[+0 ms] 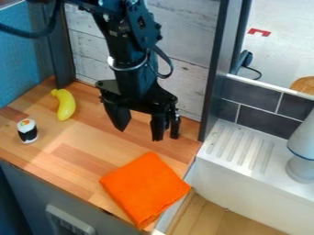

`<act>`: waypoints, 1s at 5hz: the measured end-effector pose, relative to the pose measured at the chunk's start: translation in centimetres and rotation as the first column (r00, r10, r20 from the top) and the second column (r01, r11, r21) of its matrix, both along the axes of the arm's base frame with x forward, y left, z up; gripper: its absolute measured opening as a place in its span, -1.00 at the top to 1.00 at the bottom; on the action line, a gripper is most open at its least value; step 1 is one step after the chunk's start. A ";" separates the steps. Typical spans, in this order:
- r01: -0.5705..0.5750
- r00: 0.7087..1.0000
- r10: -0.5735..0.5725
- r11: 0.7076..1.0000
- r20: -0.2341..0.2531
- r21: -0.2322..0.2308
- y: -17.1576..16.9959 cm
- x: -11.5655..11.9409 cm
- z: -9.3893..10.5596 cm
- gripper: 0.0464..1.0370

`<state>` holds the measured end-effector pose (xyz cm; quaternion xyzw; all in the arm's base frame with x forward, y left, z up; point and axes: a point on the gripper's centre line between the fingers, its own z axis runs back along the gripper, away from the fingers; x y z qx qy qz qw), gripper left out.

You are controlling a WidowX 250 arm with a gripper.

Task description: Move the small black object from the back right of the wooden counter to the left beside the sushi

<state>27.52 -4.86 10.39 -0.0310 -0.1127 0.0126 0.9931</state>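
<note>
So, going left to right: way over to the left of the jaws there's a small toy sushi roll (27, 131), white with a black band and a bit of orange and green on top, on the wood-plank countertop (67, 158). Next is a yellow, curved toy banana (65, 106), also left of the jaws and closer to them than the sushi. It's lying near the back of the counter, with its narrow end toward the wall.

Then you get the black two-finger gripper (141, 132), hanging down over the counter with its jaws clearly apart, and wood showing in the gap. Behind it is a whitewashed plank wall (184, 78).

The thing nearest the jaws is a bright orange, folded square cloth (145, 186). It's lying flat near the front edge of the counter, below the jaws in the view, kinda turned so one corner points up toward them.

Off to the right of the jaws, past the dark upright post (213, 78), there's a white ridged drainboard (242, 149) with dark grey tiles (266, 120) behind it. Farthest right is a pale, narrow-waisted container (303, 140) with a blue line around it, standing on the white surface.
</note>
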 end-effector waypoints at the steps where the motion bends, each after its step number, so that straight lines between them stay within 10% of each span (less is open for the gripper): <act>1: 0.001 1.000 -0.001 1.000 -0.021 0.004 0.1 -0.2 -0.7 -0.93; 3: 0.079 0.990 -0.089 0.992 0.113 0.095 3.5 4.7 -4.0 -0.93; 5: 0.058 0.993 -0.064 0.996 0.100 0.061 3.9 8.5 -6.6 -0.93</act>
